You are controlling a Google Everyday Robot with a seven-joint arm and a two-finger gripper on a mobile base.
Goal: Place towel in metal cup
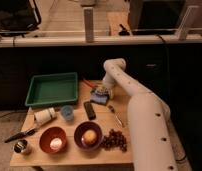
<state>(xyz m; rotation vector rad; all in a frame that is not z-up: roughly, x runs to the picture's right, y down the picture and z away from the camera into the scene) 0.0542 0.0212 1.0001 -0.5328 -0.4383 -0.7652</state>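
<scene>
The metal cup [21, 146] is a small shiny cylinder at the table's front left corner. The towel [100, 97] is a bluish-grey crumpled cloth on the table, right of the green tray. My gripper [101, 92] is at the end of the white arm, pointing down directly over the towel and touching or almost touching it. The arm reaches in from the lower right and bends at the elbow [114, 67]. The gripper is far from the metal cup, about the table's diagonal away.
A green tray [51, 89] sits at the back left. A white cylindrical container [44, 116], a light-blue cup [67, 112] and a black bar [89, 110] lie mid-table. Two red bowls [53, 140] [88, 135], grapes [114, 140] and a black-handled knife [20, 134] are in front.
</scene>
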